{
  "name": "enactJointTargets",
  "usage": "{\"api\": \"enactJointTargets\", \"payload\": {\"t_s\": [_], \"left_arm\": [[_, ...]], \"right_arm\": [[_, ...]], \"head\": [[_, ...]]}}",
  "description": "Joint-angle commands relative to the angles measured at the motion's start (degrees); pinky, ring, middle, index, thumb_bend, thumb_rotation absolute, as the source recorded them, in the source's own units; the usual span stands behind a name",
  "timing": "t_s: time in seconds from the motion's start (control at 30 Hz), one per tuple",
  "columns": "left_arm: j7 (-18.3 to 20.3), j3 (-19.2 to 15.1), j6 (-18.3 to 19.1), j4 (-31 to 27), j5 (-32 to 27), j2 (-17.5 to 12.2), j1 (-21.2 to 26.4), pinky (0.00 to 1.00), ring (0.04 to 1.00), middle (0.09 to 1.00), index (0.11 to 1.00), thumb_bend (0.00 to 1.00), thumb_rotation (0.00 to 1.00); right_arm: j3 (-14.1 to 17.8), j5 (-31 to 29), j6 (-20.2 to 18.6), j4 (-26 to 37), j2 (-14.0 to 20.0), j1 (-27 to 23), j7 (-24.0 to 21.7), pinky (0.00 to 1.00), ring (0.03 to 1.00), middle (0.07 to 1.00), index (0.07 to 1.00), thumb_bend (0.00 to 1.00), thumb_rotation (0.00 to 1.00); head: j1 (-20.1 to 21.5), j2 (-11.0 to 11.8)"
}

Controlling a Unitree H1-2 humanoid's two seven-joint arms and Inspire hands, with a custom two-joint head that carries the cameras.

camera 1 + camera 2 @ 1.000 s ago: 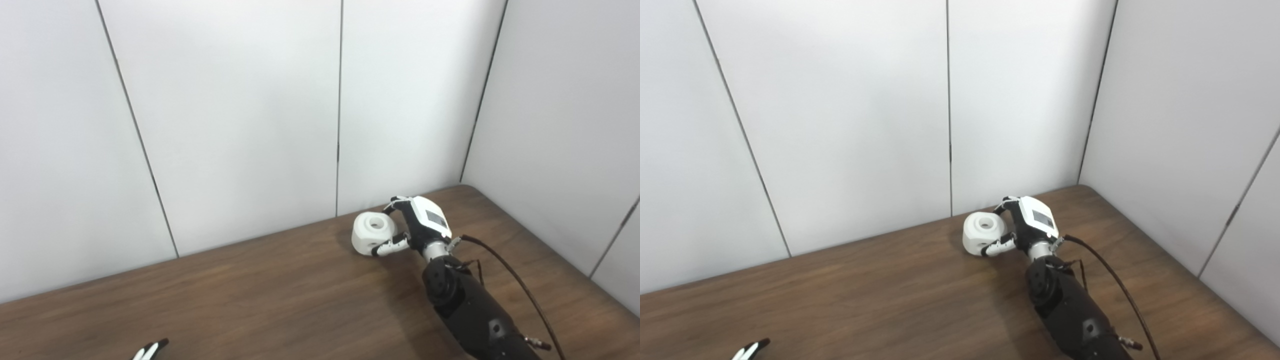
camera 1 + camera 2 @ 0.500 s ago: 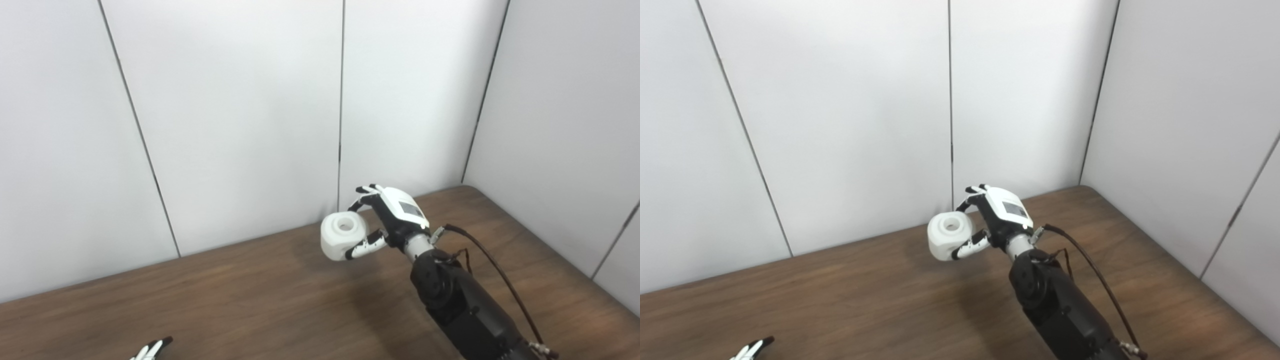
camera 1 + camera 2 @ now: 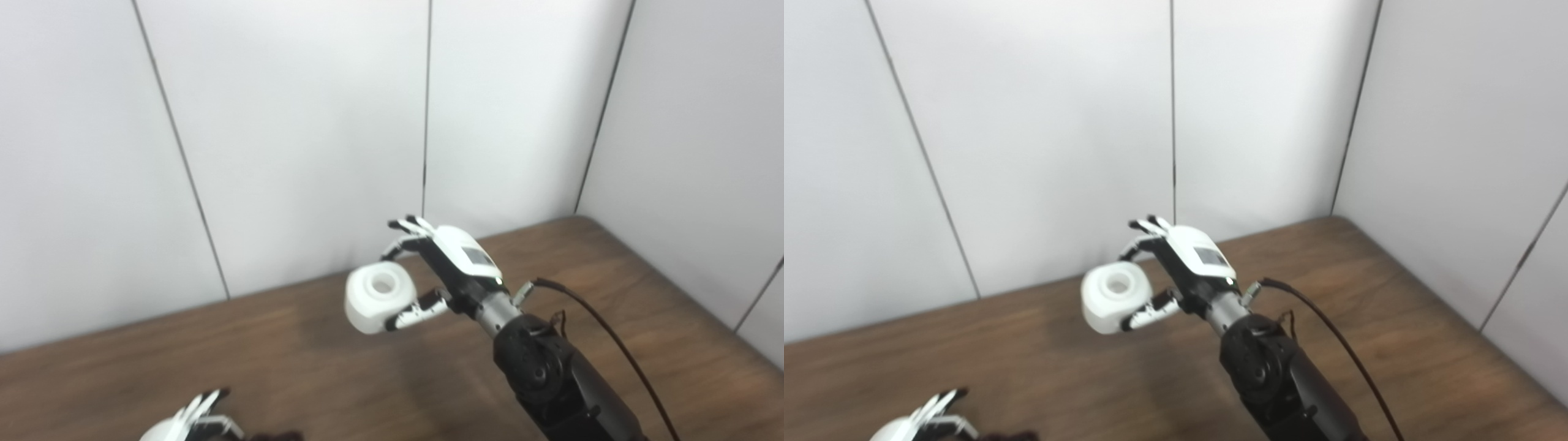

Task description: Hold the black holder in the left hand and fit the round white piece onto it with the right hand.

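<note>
White wall panels back our tabletop (image 3: 612, 257). Our right robot hand (image 3: 444, 269) grips the white piece (image 3: 380, 297) aloft; we should carry it level toward the left robot hand (image 3: 190, 422), grip unclear, holder barely visible.

Wooden table and white walls
The brown table (image 3: 184, 361) stands against white wall panels (image 3: 294, 135), which have thin dark seams.
</note>
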State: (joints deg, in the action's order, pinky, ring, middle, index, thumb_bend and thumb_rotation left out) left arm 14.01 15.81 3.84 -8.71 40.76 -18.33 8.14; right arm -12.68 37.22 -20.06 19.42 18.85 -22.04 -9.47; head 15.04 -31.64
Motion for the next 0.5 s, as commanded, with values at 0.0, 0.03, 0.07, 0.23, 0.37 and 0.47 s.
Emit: {"api": "enactJointTargets", "payload": {"t_s": [0.0,0.03,0.07,0.23,0.37,0.47], "left_arm": [[-0.6,0.2,0.2,-1.8,1.1,0.4,1.7,1.00,0.998,0.954,0.483,0.52,0.05],[-0.9,0.3,0.1,-1.8,1.4,0.6,1.7,1.00,0.991,0.948,0.483,0.52,0.05],[-1.5,0.3,-0.2,-1.6,1.8,0.9,1.7,1.00,0.989,0.945,0.483,0.52,0.05],[-2.8,0.4,-0.6,-1.3,2.9,2.0,1.4,0.99,0.974,0.928,0.482,0.52,0.05],[-2.1,0.4,0.3,-2.1,2.9,2.8,1.1,1.00,0.985,0.935,0.482,0.52,0.05],[-0.3,1.0,2.2,-3.6,4.2,3.2,1.3,1.00,0.994,0.949,0.482,0.52,0.05]], "right_arm": [[-0.5,0.1,1.6,3.4,-0.8,-1.0,-0.6,0.82,0.981,0.923,0.480,0.51,0.14],[-0.8,0.2,1.5,4.0,-1.4,-0.9,-1.2,0.83,0.981,0.925,0.479,0.51,0.14],[-1.4,0.5,1.4,4.8,-2.0,-0.7,-1.9,0.83,0.981,0.925,0.479,0.51,0.14],[-3.4,0.3,2.6,6.6,-4.1,0.0,-3.5,0.78,0.981,0.925,0.478,0.51,0.14],[-4.9,0.7,2.9,7.8,-5.4,0.5,-4.8,0.77,0.974,0.921,0.478,0.51,0.14],[-5.8,1.6,2.0,9.4,-5.9,1.2,-6.6,0.81,0.974,0.927,0.478,0.51,0.14]], "head": [[-0.8,-0.4],[-1.1,-0.6],[-1.8,-0.9],[-2.7,-1.3],[-4.7,-2.0],[-6.5,-2.6]]}}
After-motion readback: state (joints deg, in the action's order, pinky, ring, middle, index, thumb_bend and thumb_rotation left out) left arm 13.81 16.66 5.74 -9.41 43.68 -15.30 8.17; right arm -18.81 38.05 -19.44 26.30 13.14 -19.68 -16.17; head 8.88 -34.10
